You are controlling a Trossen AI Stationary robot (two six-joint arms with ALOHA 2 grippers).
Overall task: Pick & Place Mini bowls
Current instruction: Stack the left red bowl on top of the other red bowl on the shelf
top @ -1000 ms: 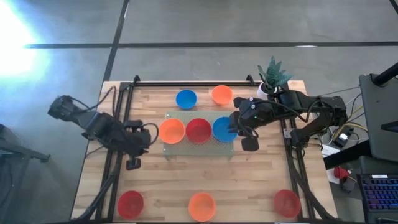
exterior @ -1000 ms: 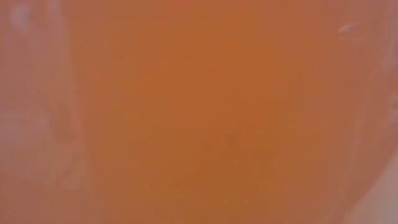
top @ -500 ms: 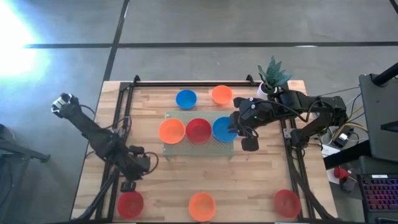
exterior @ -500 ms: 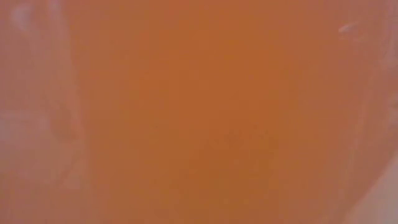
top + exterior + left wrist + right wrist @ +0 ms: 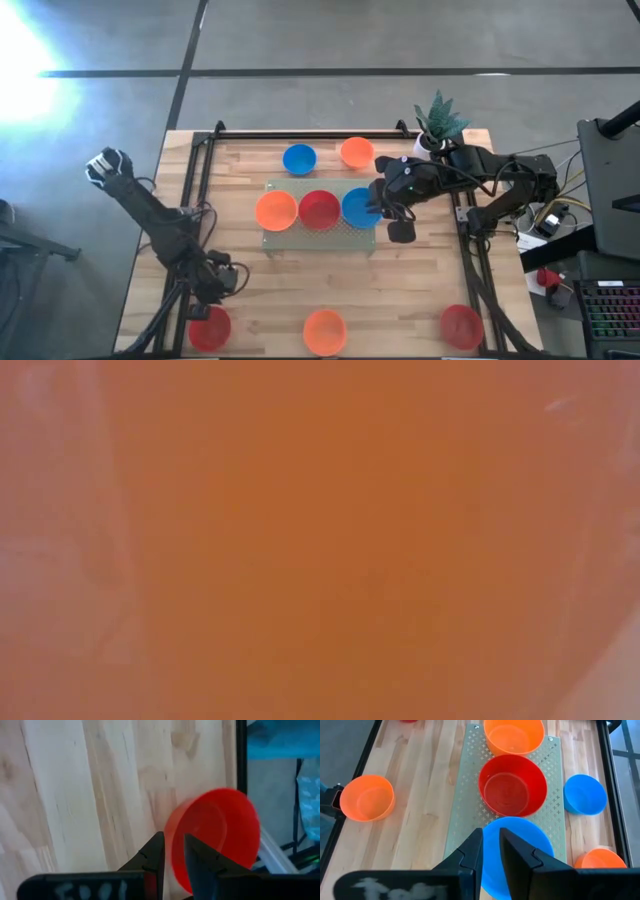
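Observation:
Three mini bowls sit in a row on the pale green mat [image 5: 350, 238]: orange [image 5: 276, 210], red [image 5: 319, 210] and blue [image 5: 358, 207]. Others rest on the wood: blue [image 5: 299, 158] and orange [image 5: 356, 152] at the far side; red [image 5: 210, 328], orange [image 5: 325, 332] and red [image 5: 461, 326] along the near edge. My left gripper [image 5: 208, 305] is low over the near-left red bowl [image 5: 220, 835], open by a narrow gap [image 5: 173, 851], and the bowl's rim shows in that gap. My right gripper [image 5: 382, 210] hangs open [image 5: 491, 842] above the blue bowl [image 5: 520, 850] on the mat.
A small potted plant [image 5: 438, 122] stands at the far right corner. Black frame rails [image 5: 195, 200] run along the table's left, right and far sides. The low view is filled by an orange surface [image 5: 320, 540] right in front of the camera. Bare wood lies between mat and near row.
My left gripper has swung from beside the mat's left end toward the table's near edge and down, tipping steeper, and now stands at the near-left red bowl. My right gripper has kept still over the blue bowl. No bowl has moved.

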